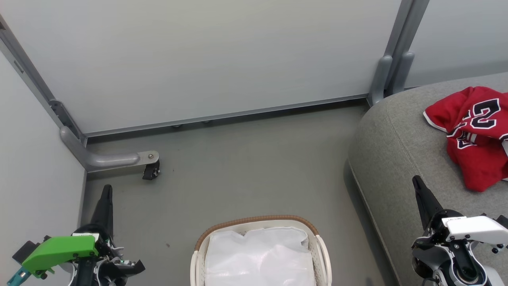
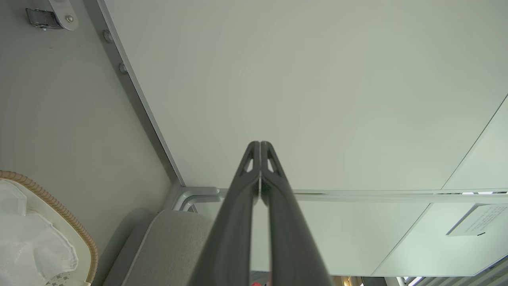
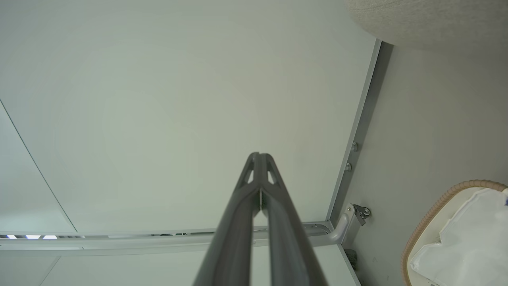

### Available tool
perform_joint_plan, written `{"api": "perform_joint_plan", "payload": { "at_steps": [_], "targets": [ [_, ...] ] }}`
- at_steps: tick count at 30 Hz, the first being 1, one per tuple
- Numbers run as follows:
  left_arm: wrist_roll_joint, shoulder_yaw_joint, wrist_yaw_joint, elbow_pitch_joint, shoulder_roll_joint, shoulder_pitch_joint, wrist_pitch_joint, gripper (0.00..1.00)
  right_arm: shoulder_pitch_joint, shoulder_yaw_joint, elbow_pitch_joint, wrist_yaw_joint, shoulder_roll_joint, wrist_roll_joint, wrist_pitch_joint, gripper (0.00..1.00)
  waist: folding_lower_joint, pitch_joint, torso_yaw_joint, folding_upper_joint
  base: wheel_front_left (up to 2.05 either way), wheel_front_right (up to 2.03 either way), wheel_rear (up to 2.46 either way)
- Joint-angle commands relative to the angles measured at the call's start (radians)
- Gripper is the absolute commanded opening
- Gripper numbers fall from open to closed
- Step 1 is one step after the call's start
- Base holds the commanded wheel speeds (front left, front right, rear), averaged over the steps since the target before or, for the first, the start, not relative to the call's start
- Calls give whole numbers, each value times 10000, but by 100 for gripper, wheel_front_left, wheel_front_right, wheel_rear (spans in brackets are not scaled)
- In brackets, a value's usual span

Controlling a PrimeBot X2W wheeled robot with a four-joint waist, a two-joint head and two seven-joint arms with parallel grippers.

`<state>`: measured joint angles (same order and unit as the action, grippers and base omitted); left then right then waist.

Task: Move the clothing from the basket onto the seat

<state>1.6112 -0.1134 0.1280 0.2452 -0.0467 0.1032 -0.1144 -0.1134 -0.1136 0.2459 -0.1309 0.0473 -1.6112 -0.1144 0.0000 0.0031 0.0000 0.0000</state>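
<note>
Grey floor point(image 1: 246, 167) | one basket point(image 1: 254, 219) | one red jersey point(image 1: 474, 167) on seat point(image 1: 397, 159)

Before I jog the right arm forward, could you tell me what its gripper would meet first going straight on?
Probably the pale partition panel: the right gripper, shut, aims at it, with nothing between in the right wrist view, though depth is unclear.

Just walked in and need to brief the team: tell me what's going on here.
Nothing is being handled right now. The left gripper and right gripper are both shut and empty, raised on either side of the basket, which stands on the floor with a white liner on top. A red jersey lies crumpled on the seat to the robot's right. Moving clothing to the seat looks done or nearly so.
</note>
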Motion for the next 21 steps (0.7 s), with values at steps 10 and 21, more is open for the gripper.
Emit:
{"api": "perform_joint_plan", "payload": {
  "at_steps": [10, 21],
  "targets": [
    [35, -20, 54, -16, -67, 107, -29, 0, 109, -16, -38, 3, 57, -36, -28, 0, 0, 0, 0, 0, 0, 0, 0],
    [35, -20, 54, -16, -67, 107, -28, 0, 109, -16, -38, 3, 57, -36, -28, 0, 0, 0, 0, 0, 0, 0, 0]
  ]
}}
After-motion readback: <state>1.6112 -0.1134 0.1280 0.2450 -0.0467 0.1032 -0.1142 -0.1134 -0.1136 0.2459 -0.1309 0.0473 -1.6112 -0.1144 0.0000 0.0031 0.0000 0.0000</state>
